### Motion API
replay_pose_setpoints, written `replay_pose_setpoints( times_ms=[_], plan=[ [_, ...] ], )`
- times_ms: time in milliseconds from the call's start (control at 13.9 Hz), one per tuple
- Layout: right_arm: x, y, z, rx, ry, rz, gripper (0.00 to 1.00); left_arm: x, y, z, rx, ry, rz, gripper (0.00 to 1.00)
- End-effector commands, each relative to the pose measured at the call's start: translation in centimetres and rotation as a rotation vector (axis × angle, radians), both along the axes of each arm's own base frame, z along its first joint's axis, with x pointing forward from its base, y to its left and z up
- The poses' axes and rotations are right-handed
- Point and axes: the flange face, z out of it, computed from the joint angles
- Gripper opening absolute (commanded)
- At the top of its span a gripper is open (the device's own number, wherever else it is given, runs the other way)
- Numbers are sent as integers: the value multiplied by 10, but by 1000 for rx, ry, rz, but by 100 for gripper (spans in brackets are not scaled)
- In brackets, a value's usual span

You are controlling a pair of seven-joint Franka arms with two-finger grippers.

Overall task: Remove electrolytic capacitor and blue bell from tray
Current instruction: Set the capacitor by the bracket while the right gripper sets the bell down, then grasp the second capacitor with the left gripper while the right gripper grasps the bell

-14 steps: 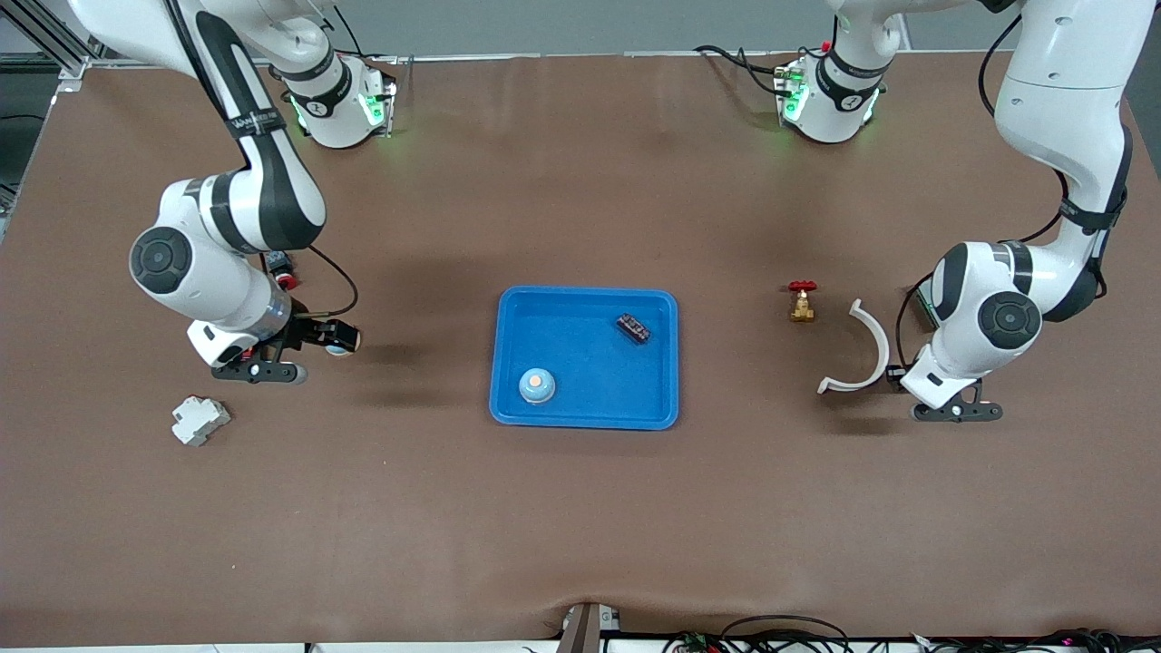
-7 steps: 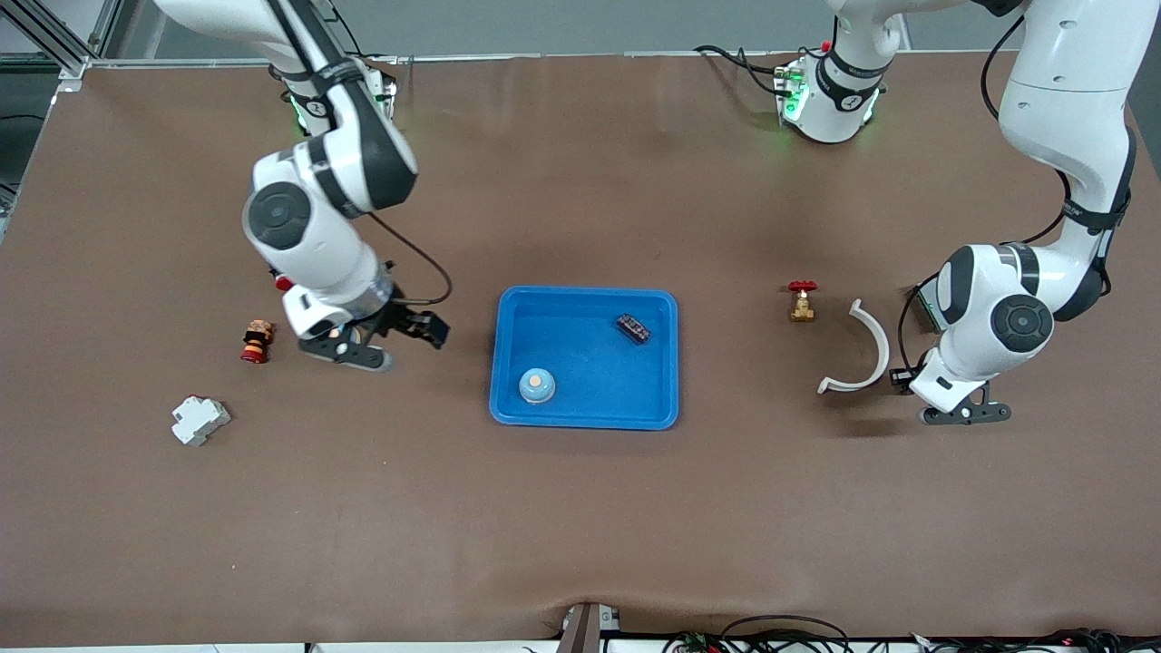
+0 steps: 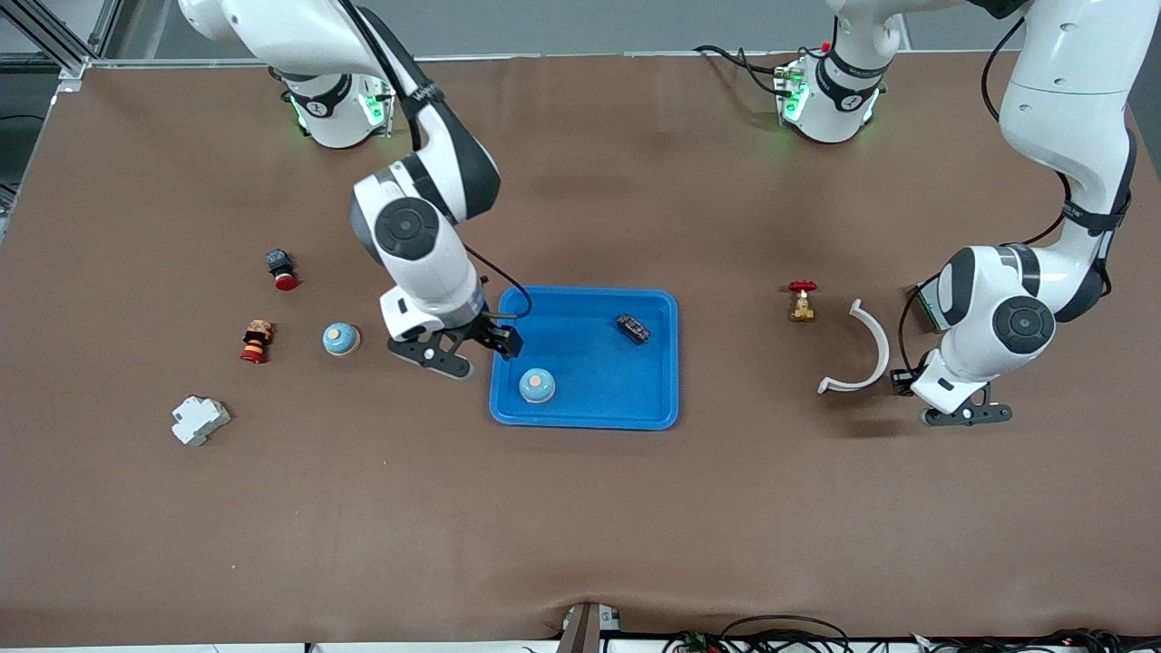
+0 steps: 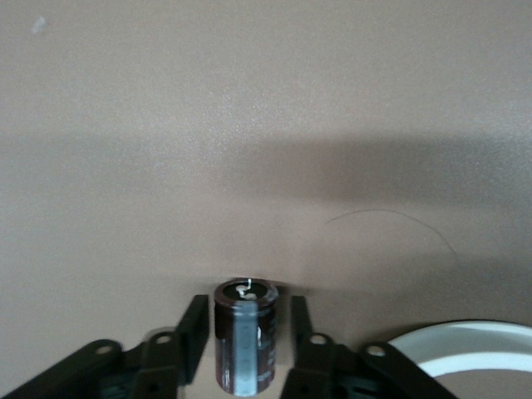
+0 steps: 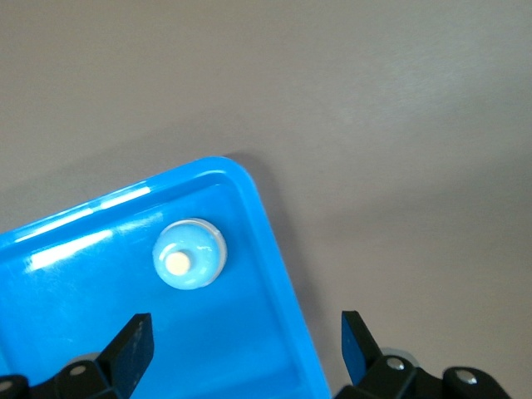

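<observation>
Right pincer [image 3: 501,341] hangs spread wide over the blue tray [image 3: 653,399]; left pincer [image 4: 245,345] brackets a capacitor [image 4: 245,345] lying on its side, grip unclear.

No readable text anywhere. The right arm [image 3: 426,195] has a small band of lettering on a cable strap near its elbow, too small to make out. Both arm bases [image 3: 337,109] carry a small round black mark, not legible. The capacitor [image 4: 245,335] shows a pale stripe down its sleeve in the left wrist view, but no characters can be read on it.
</observation>
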Motion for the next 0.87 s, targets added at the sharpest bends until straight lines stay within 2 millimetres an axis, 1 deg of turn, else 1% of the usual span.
replay_pose_setpoints(
  times_ms=[0,144,289,433,505,649,721,794],
  plan=[
    [13,20,-11,-13,-13,-27,100,2,-1,8,-9,10,12,100],
    [12,31,-23,-14,-11,-44,100,0,0,33,4,46,21,100],
    [10,37,-41,-24,-1,-53,100,9,-16,67,-19,89,45,100],
    [13,41,-52,-17,-9,-72,100,24,-34,106,-21,165,61,100],
    [14,43,-56,-8,-22,-74,100,29,-43,123,-34,191,90,100],
    [13,46,-70,-7,-25,-72,100,37,-72,152,-58,185,185,100],
    [12,49,-76,-8,-22,-73,100,38,-89,162,-62,181,219,100],
    [12,53,-78,-6,-27,-81,100,39,-107,169,-67,172,260,100]
  ],
)
